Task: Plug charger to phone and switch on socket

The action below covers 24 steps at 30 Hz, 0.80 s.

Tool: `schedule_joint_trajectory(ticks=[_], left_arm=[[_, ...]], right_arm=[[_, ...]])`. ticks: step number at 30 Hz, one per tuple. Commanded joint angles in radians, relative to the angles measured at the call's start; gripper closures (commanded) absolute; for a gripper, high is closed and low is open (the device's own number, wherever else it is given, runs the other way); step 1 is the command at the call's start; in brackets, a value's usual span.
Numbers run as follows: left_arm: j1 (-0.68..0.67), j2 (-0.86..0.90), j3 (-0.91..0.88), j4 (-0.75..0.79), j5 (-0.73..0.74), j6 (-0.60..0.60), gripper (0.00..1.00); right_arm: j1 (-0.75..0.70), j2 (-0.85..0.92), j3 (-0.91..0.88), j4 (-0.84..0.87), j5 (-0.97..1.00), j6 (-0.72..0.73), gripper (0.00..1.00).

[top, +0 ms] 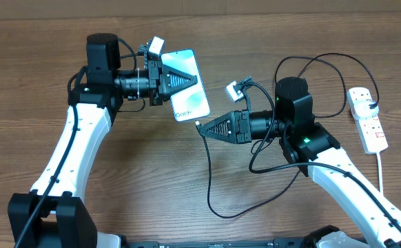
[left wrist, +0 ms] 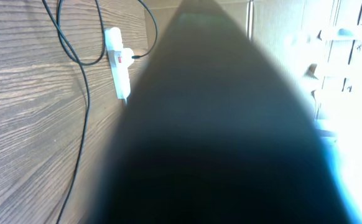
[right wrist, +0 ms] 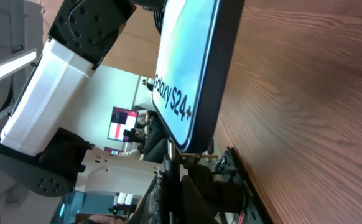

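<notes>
- Socket (top: 368, 118): lies at the desk's (top: 152, 179) right edge, well apart from both arms. Its switch is for later.
- Phone (top: 193, 103): clamped in the left gripper's (top: 190, 80) closed fingers near the middle of the far edge, bottom end towards the right arm.
- Charger (top: 209, 176): tip pinched in the closed right gripper (top: 206, 128), just beside the phone's bottom edge. I judge it not yet in.
- Next: line the tip up with the port and push straight in.
</notes>
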Motion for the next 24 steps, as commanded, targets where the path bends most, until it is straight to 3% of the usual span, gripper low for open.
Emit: schedule_joint_trajectory(ticks=[1,24], left_arm=[[-0.014,-0.006,0.012,0.009,0.013,-0.016,0.96],[-0.042,-0.006,0.012,0.016,-0.042,-0.033,0.96]], right_arm=[[-0.001,-0.006,0.002,0.010,0.013,0.021,0.96],[-0.002,-0.006,0.002,0.026,0.021,0.053,0.96]])
